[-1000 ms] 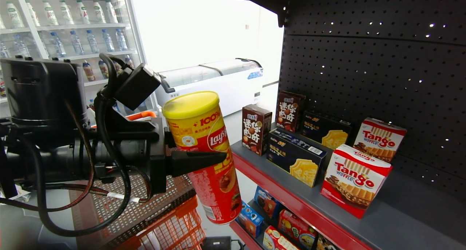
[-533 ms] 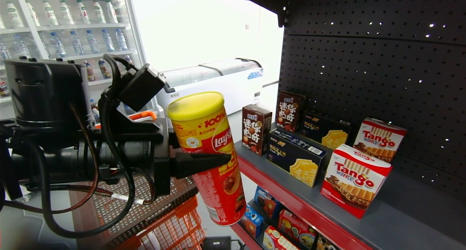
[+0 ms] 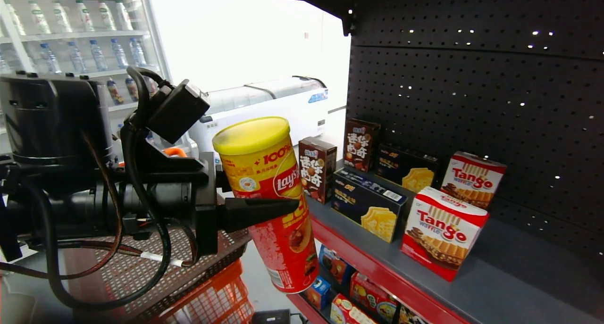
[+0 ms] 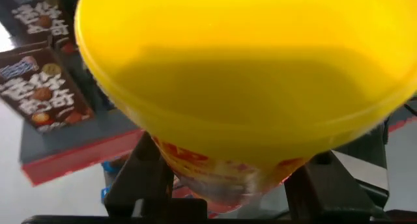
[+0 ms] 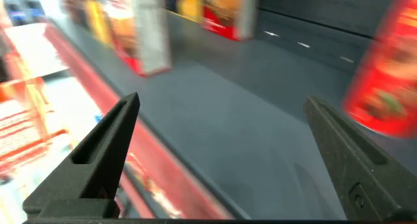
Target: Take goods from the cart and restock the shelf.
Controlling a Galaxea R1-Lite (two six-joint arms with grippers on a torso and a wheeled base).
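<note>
My left gripper (image 3: 269,199) is shut on a tall red chip can with a yellow lid (image 3: 276,211), held upright in the air just off the shelf's left end. The grey shelf board with a red front edge (image 3: 472,286) lies to its right. The left wrist view looks down on the yellow lid (image 4: 247,74), with the black fingers (image 4: 140,178) at both sides of the can. My right gripper (image 5: 225,159) is open over the grey shelf board (image 5: 228,133), nothing between its fingers; a red can (image 5: 384,87) stands to one side.
Along the shelf stand brown chocolate boxes (image 3: 317,168), dark blue boxes (image 3: 368,203) and red-and-white wafer boxes (image 3: 441,232). Bare board lies in front of them and at the right. The orange cart (image 3: 203,291) sits below my left arm. Lower shelves hold more packs (image 3: 373,295).
My left gripper has carried the can a little to the right, toward the shelf. The head camera has also turned, so the whole scene sits further left.
</note>
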